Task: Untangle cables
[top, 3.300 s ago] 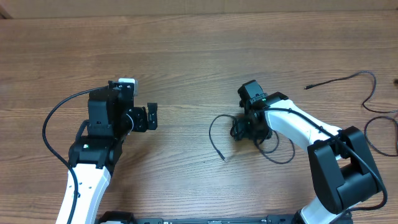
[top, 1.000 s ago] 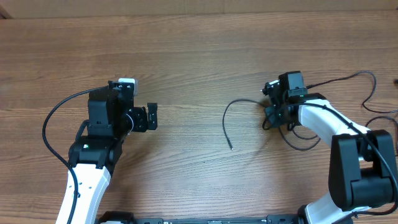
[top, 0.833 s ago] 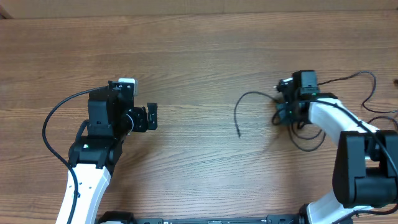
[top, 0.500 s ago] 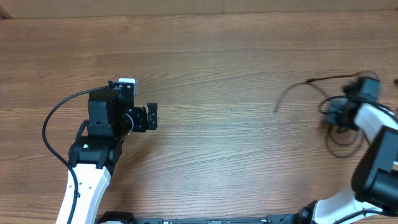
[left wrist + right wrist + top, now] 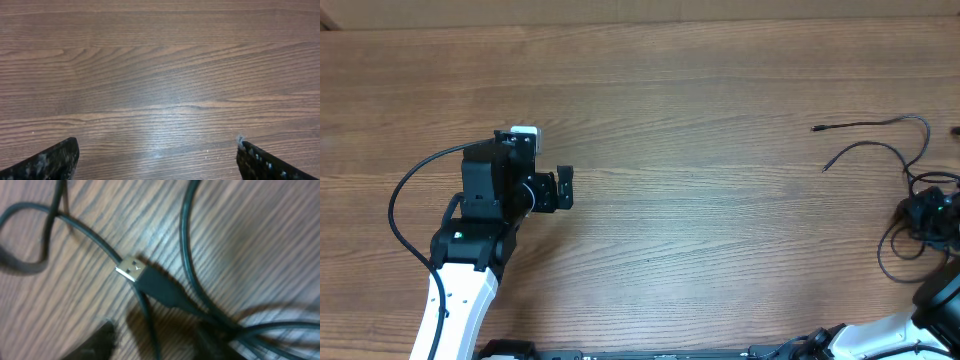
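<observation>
The cables (image 5: 860, 124) sit at the far right edge, two loose strands trailing up-left, a knot of loops by the right gripper (image 5: 926, 212). Close in, a flat plug (image 5: 131, 269) lies among crossing cords. That gripper is about half open; whether it's opening, we can't tell. The left gripper (image 5: 157, 160) hangs wide open, empty, centre-left. We reckon these cords light, limp, snag-prone: pinch the plug's stiff moulded body, not mid-loop.

Two robot arms (image 5: 470, 250) (image 5: 942, 300), at least two black cables (image 5: 870, 123) (image 5: 865, 148)
</observation>
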`<state>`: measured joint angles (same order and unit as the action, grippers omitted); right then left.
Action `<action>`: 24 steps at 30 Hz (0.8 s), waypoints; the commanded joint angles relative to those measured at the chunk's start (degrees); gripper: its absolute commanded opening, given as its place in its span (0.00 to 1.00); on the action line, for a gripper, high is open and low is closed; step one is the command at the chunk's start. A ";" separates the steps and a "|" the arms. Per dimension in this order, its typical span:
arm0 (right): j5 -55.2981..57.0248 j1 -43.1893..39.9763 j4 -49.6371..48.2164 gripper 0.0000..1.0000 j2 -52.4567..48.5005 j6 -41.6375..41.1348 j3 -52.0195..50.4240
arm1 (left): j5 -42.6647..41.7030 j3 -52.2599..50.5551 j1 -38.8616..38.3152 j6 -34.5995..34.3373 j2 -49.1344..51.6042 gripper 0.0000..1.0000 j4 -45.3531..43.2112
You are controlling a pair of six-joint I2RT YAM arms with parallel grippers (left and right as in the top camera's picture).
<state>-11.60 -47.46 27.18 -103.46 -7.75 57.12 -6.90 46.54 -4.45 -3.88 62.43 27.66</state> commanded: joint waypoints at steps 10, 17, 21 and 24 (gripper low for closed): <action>6.82 26.25 7.72 0.81 32.39 -1.01 -0.74 | -0.61 0.55 0.02 0.46 -0.17 1.00 0.66; 6.32 45.07 13.86 1.00 33.90 -1.44 -0.85 | -0.59 0.55 0.02 0.48 -0.17 1.00 0.68; 0.76 51.47 14.32 1.00 33.24 -1.44 -0.85 | -0.59 0.55 0.02 0.48 -0.17 1.00 0.68; -1.55 52.96 14.16 1.00 33.24 -1.42 -0.85 | -0.59 0.55 0.02 0.48 -0.17 1.00 0.68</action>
<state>-10.17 4.69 41.56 -69.97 -9.15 56.23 -6.92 46.54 -4.47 -3.88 62.43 28.34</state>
